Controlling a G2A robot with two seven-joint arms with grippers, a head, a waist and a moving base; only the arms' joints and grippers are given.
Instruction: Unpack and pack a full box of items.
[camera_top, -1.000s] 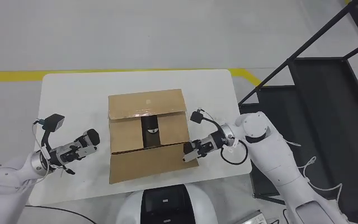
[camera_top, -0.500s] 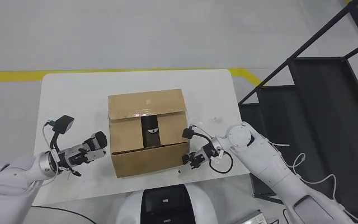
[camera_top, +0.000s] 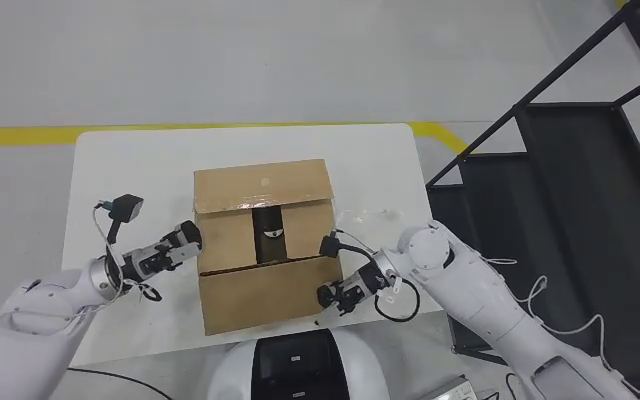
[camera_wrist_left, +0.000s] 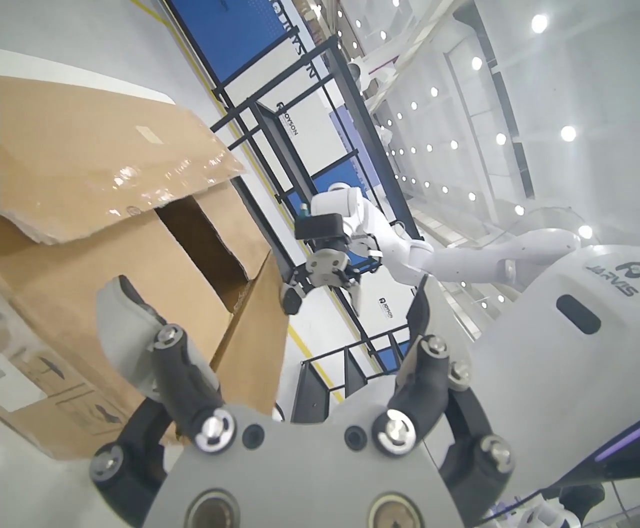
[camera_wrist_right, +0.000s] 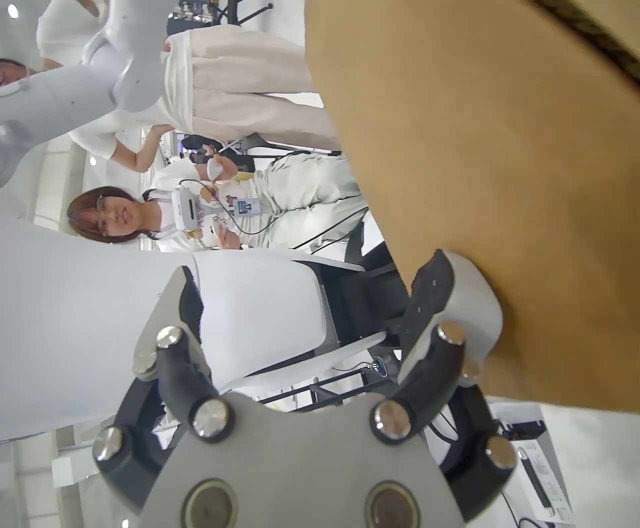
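A brown cardboard box (camera_top: 262, 250) stands mid-table with its top flaps parted. A dark item (camera_top: 268, 232) shows in the gap between them. My left gripper (camera_top: 186, 240) is at the box's left side, open and holding nothing. In the left wrist view the left gripper (camera_wrist_left: 272, 320) faces the box wall (camera_wrist_left: 100, 260), and the other arm's gripper (camera_wrist_left: 320, 272) sits at the far edge of the near flap. My right gripper (camera_top: 335, 295) is at the near flap's right corner, open. One of its fingers (camera_wrist_right: 440, 285) rests against the cardboard flap (camera_wrist_right: 475, 175).
The white table (camera_top: 120, 170) has bare room left, right and behind the box. A scrap of clear film (camera_top: 365, 215) lies right of the box. A black metal rack (camera_top: 560, 170) stands beyond the table's right edge.
My left gripper has moved in toward the box's left side. My right gripper has slid toward the table's front, along the near flap's right edge to its corner.
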